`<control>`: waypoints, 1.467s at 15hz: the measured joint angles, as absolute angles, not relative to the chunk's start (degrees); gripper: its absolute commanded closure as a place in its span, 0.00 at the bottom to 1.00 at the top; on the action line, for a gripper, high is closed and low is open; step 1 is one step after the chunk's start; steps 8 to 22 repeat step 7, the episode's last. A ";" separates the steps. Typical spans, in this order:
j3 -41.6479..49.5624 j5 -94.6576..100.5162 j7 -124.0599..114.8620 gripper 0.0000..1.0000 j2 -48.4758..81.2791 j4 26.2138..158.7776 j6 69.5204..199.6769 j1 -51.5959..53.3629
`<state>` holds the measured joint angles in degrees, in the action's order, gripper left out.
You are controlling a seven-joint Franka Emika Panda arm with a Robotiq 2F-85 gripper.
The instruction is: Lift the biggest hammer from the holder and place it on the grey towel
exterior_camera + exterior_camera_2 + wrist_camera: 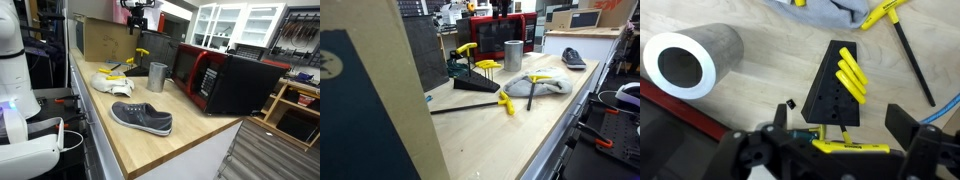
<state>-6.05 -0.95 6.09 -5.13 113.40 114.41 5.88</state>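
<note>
The black wedge-shaped holder (828,95) stands on the wooden bench and holds several yellow T-handled tools (850,76). It also shows in an exterior view (470,80). The tallest tool (850,147) stands upright in the holder, its yellow handle (467,48) nearest the wrist camera. My gripper (840,125) is open and empty, well above the holder and that handle. In an exterior view my gripper (137,20) hangs high over the bench. The grey towel (548,86) lies beside the holder with one yellow T-handled tool (535,80) on it.
A metal cylinder (685,62) stands close to the holder. Another T-handled tool (504,102) lies on the bench in front. A grey shoe (140,117) lies near the bench edge. A red and black microwave (215,80) stands behind. A cardboard box (100,38) stands at the back.
</note>
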 measured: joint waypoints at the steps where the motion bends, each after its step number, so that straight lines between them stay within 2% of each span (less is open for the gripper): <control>1: -6.24 -0.95 5.91 0.00 -5.13 113.40 114.29 5.94; 22: -6.70 -1.00 5.25 0.00 -5.13 113.40 113.59 6.49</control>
